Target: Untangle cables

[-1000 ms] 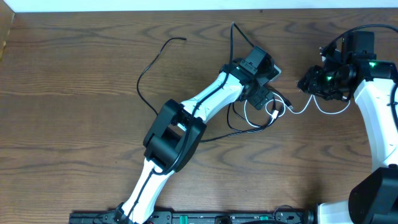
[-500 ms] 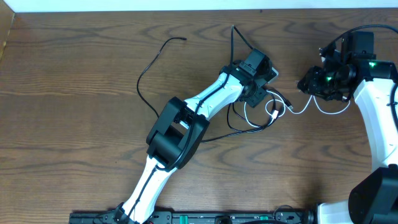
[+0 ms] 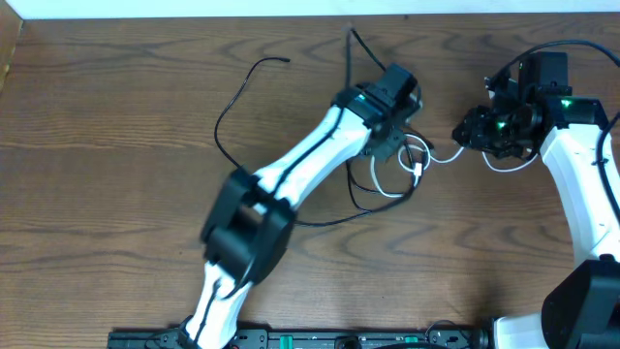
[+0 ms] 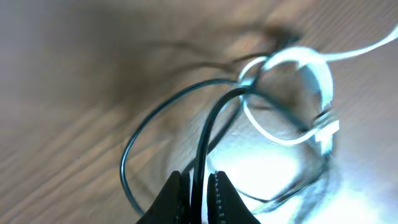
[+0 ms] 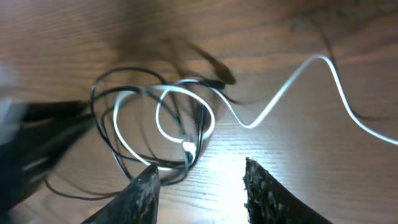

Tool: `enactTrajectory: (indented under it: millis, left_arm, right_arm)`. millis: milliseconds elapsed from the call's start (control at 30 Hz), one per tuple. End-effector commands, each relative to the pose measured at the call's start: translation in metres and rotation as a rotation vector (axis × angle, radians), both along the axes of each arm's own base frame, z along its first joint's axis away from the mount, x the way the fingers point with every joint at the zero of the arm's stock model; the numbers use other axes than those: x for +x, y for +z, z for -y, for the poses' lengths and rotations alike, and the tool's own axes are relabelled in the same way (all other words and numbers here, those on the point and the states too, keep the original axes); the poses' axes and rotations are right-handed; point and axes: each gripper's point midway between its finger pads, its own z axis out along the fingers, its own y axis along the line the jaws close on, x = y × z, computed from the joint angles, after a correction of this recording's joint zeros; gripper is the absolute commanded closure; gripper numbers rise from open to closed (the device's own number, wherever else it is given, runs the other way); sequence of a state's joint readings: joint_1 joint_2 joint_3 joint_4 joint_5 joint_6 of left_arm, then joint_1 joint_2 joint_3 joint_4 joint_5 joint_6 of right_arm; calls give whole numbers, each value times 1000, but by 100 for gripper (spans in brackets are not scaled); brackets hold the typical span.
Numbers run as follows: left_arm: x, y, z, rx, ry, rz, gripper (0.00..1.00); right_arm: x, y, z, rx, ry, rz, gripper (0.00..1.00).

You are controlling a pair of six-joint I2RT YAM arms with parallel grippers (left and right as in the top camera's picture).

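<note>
The black cable [image 3: 225,109] runs in a wide loop over the wooden table into a tangle with the white cable [image 3: 417,160] near the middle. My left gripper [image 3: 392,136] hovers over that tangle. Seen from the left wrist, the left gripper [image 4: 199,178] is shut on a strand of the black cable [image 4: 208,124], with the white cable [image 4: 311,62] coiled beyond it. My right gripper [image 3: 475,131] stands just right of the tangle. In its own view the right gripper [image 5: 200,171] is open over bare wood, the white cable [image 5: 292,87] trailing off to the right past it.
My left arm [image 3: 291,174] stretches diagonally from the front edge to the tangle. A thick black arm cable [image 3: 581,44] arcs over the right arm at the back right. A white strip [image 3: 291,8] borders the table's far edge.
The left gripper has shut on the black cable and shifted up and left, dragging the tangle with it. The right gripper has moved slightly left and opened a little wider.
</note>
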State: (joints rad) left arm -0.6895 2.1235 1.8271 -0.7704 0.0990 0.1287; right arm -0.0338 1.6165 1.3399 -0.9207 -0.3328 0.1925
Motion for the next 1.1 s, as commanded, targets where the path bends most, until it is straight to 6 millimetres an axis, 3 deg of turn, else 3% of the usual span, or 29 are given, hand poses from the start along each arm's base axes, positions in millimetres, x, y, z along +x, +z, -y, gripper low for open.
enactTrajectory:
  millis: [0, 200, 433, 533, 700, 900, 1067]
  left_arm:
    - [-1, 58, -10, -81, 114, 51, 93]
    - [-15, 96, -29, -147, 255, 25, 93]
    - [-24, 114, -38, -158, 263, 29, 93]
    - [-25, 131, -38, -191, 260, 59, 93]
    - [-30, 189, -43, -307, 252, 173, 92]
    - [-51, 268, -59, -460, 236, 321, 92]
    - [-72, 310, -73, -548, 219, 393, 93]
  right_arm:
    - [-1, 4, -21, 39, 65, 22, 58]
    - [0, 6, -43, 46, 105, 39, 57]
    - [1, 1, -45, 55, 91, 21, 57]
    - [0, -3, -45, 52, 100, 16, 58]
    - [2, -2, -51, 71, 153, 37, 56]
    - [0, 6, -68, 140, 259, 83, 54]
    - [-5, 13, -86, 186, 373, 126, 52]
